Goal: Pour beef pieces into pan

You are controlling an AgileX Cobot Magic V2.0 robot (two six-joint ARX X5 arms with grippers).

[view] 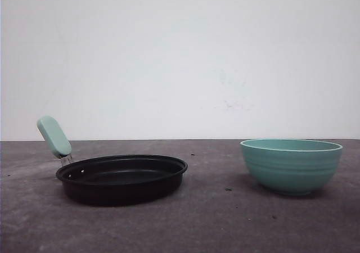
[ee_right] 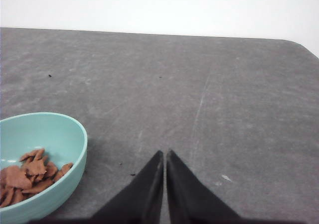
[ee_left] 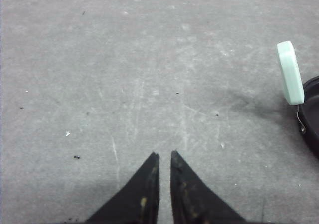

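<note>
Grey surface (view: 214,219) lies bare between pan (view: 122,177) and bowl (view: 291,166); reddish-brown beef pieces (ee_right: 27,176) are heaped inside the bowl. Both the left claw (ee_left: 165,157) and the right claw (ee_right: 165,154) are closed, empty.

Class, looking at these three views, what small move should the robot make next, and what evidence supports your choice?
Probably open the right claw and move it to the rim of the teal bowl. The beef pieces lie in that bowl, the pan looks empty, and both claws are shut over bare table, holding nothing.

No writing, label, brand or number can be read anywhere. The pan (view: 121,177), the teal bowl (view: 291,166) and the grey worktop (view: 214,219) carry plain, unmarked surfaces.
</note>
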